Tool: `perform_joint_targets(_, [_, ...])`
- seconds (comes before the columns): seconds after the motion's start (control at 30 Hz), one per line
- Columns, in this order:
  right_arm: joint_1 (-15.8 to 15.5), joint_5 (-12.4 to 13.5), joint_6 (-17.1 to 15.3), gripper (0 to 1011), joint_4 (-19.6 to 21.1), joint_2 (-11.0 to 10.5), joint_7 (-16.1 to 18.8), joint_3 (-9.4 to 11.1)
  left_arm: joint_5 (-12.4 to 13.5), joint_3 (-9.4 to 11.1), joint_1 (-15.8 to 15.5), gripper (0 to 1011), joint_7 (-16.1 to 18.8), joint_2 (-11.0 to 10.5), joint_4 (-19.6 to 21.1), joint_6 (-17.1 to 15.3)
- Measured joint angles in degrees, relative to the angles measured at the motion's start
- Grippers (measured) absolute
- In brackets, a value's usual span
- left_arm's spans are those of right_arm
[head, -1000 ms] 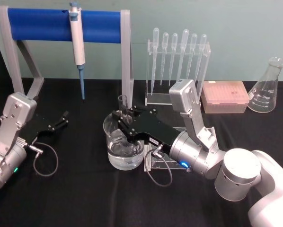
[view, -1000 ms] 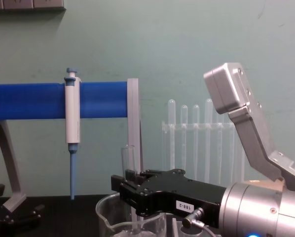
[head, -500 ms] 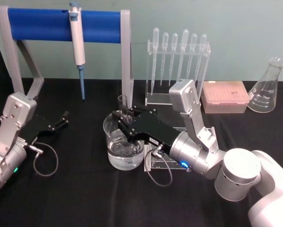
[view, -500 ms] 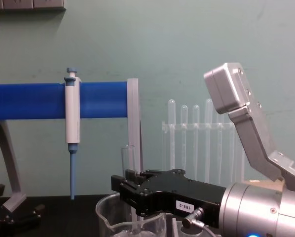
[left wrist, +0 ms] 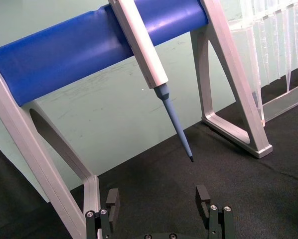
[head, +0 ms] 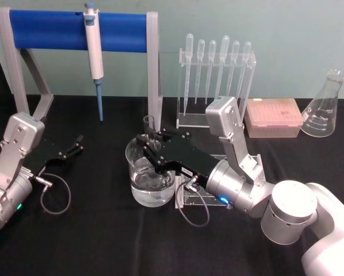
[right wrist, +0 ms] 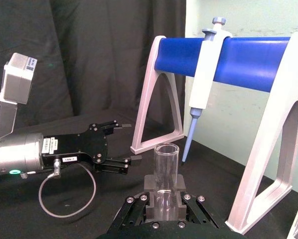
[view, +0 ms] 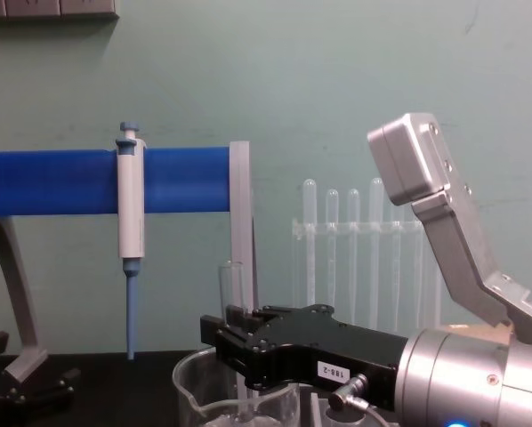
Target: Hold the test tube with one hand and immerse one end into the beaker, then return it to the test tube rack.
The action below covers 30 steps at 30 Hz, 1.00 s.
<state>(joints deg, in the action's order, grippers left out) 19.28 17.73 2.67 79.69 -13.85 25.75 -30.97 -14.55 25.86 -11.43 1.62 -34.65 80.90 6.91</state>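
On black cloth (head: pixel 103 230) — right tool (head: pixel 151 147) dips test tube (head: pixel 149 127) into beaker (head: pixel 149 183).

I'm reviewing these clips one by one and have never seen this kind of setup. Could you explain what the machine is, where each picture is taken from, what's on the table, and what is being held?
This is a two-armed robot at a black lab table. One picture looks down from its head, one looks across from its chest, and one comes from a camera on each wrist.

The right gripper is shut on a clear test tube, held upright with its lower end down inside the beaker, which holds clear liquid. The right wrist view shows that tube from the side.

The left gripper rests open at the table's left side, holding nothing.

Behind stand a blue-barred stand with a pipettor hanging from it, a clear rack of plastic pipettes, a pink box and a conical flask.
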Motion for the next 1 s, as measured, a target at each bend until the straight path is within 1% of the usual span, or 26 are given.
perform_joint_targets(0.1, [-0.1, 0.0, -0.1, 226, 0.3, 0.0, 0.0, 0.1, 0.0, 0.0, 0.0, 1000, 0.0, 0.0, 0.0, 0.0])
perform_joint_targets(0.17, [-0.3, -0.1, -0.4, 226, 1.4, -0.1, -0.1, 0.3, 0.0, 0.0, 0.0, 1000, 0.0, 0.0, 0.0, 0.0])
perform_joint_targets(0.2, [-0.6, -0.1, -0.9, 225, 2.8, -0.2, -0.5, 0.6, 0.0, 0.0, 0.0, 1000, 0.0, 0.0, 0.0, 0.0])
perform_joint_targets(0.23, [-0.7, -0.1, -1.1, 225, 3.4, -0.3, -0.5, 0.8, 0.0, 0.0, 0.0, 1000, 0.0, 0.0, 0.0, 0.0])
perform_joint_targets(0.27, [-0.9, 0.2, -1.8, 226, 5.2, -0.6, -0.7, 1.2, 0.0, 0.0, 0.0, 1000, 0.0, 0.0, 0.0, 0.0])
perform_joint_targets(0.33, [-1.1, 0.5, -2.2, 226, 7.0, -0.8, -0.8, 1.7, 0.0, 0.0, 0.0, 1000, 0.0, 0.0, 0.0, 0.0])
perform_joint_targets(0.37, [-1.1, 0.8, -2.5, 226, 7.9, -0.9, -0.8, 1.9, 0.0, 0.0, 0.0, 1000, 0.0, 0.0, 0.0, 0.0])
perform_joint_targets(0.4, [-1.2, 1.2, -3.1, 226, 10.0, -1.3, -1.0, 2.5, 0.0, 0.0, 0.0, 1000, 0.0, 0.0, 0.0, 0.0])
perform_joint_targets(0.47, [-1.2, 1.7, -3.7, 225, 12.1, -1.8, -1.2, 3.0, 0.0, 0.0, 0.0, 1000, 0.0, 0.0, 0.0, 0.0])
perform_joint_targets(0.5, [-1.3, 2.2, -4.4, 225, 14.1, -2.2, -1.3, 3.5, 0.0, 0.0, 0.0, 1000, 0.0, 0.0, 0.0, 0.0])
perform_joint_targets(0.6, [-1.5, 3.0, -5.3, 225, 17.2, -2.9, -1.8, 4.5, 0.0, 0.0, 0.0, 1000, 0.0, 0.0, 0.0, 0.0])
perform_joint_targets(0.63, [-1.7, 3.5, -6.0, 225, 19.2, -3.5, -2.2, 5.2, 0.0, 0.0, 0.0, 1000, 0.0, 0.0, 0.0, 0.0])
perform_joint_targets(0.73, [-2.5, 4.2, -7.3, 226, 22.9, -4.9, -3.4, 6.7, 0.0, 0.0, 0.0, 1000, 0.0, 0.0, 0.0, 0.0])
perform_joint_targets(0.83, [-3.3, 4.5, -8.1, 225, 24.9, -6.1, -4.2, 7.7, 0.0, 0.0, 0.0, 1000, 0.0, 0.0, 0.0, 0.0])
perform_joint_targets(0.87, [-4.1, 4.6, -8.5, 225, 25.9, -7.1, -4.6, 8.4, 0.0, 0.0, 0.0, 1000, 0.0, 0.0, 0.0, 0.0])
perform_joint_targets(0.93, [-5.0, 4.6, -8.7, 226, 26.8, -8.0, -5.1, 9.0, 0.0, 0.0, 0.0, 1000, 0.0, 0.0, 0.0, 0.0])
perform_joint_targets(1.0, [-6.4, 4.2, -8.9, 225, 27.5, -9.3, -5.9, 9.8, 0.0, 0.0, 0.0, 1000, 0.0, 0.0, 0.0, 0.0])
